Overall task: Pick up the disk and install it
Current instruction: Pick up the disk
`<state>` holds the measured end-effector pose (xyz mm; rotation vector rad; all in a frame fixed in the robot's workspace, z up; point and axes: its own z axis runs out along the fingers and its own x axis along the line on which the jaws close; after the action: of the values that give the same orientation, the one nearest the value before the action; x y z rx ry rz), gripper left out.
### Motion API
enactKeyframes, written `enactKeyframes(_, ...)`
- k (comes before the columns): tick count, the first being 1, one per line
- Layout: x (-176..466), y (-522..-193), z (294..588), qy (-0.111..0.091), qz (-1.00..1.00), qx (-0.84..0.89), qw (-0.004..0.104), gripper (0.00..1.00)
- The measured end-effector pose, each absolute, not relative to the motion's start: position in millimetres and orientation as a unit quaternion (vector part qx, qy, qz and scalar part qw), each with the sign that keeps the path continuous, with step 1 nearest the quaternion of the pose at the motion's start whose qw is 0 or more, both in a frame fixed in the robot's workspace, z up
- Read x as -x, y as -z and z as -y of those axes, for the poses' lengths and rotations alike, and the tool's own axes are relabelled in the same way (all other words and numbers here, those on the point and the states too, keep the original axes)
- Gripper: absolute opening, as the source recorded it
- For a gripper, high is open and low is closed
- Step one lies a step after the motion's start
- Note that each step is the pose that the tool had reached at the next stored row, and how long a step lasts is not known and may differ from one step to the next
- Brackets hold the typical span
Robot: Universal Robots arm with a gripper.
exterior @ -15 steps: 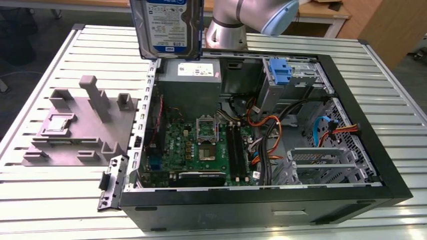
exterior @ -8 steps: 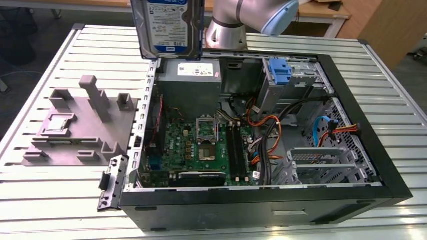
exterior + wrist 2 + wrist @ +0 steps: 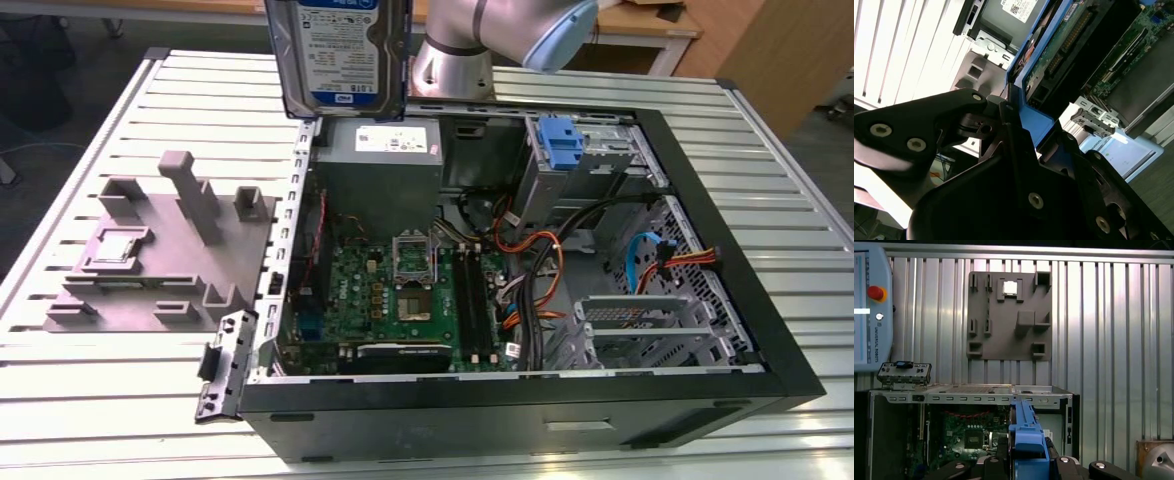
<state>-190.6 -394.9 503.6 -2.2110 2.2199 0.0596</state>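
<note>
exterior view: holding the disk (image 3: 334, 55) upright, high above the open computer case (image 3: 747, 330), clamping its blue frame (image 3: 1024, 425) in the gripper (image 3: 1027, 464). worth keeping it square and steering clear of the cables (image 3: 534, 262).

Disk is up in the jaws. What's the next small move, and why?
Probably shift it sideways, at its present height, toward the exterior view's right. The disk hangs upright in the jaws above the far corner of the case on the exterior view's left. The drive cage sits toward the right, with orange cables in between. Travelling high should clear them.
</note>
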Motion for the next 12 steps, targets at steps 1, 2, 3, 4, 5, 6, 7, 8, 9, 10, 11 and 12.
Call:
enactKeyframes(1,190.0,-503.6,394.9,-0.019,-0.708,0.706,0.004,0.37)
enactKeyframes(2,189.5,-503.6,395.0,-0.019,-0.708,0.706,0.004,0.37)
enactKeyframes(3,188.8,-503.6,394.9,-0.019,-0.708,0.706,0.004,0.37)
enactKeyframes(4,188.1,-503.6,394.9,-0.019,-0.708,0.706,0.004,0.37)
enactKeyframes(5,187.6,-503.6,395.0,-0.019,-0.708,0.706,0.004,0.37)
enactKeyframes(6,187.2,-503.5,395.0,-0.019,-0.708,0.706,0.004,0.37)
enactKeyframes(7,186.7,-503.6,395.0,-0.019,-0.708,0.706,0.004,0.37)
enactKeyframes(8,186.3,-503.6,395.0,-0.019,-0.708,0.706,0.004,0.37)
enactKeyframes(9,185.7,-503.6,395.0,-0.019,-0.708,0.706,0.004,0.37)
enactKeyframes(10,185.3,-503.6,395.0,-0.019,-0.708,0.706,0.004,0.37)
enactKeyframes(11,184.8,-503.6,395.0,-0.019,-0.708,0.706,0.004,0.37)
enactKeyframes(12,184.4,-503.6,395.0,-0.019,-0.708,0.706,0.004,0.37)
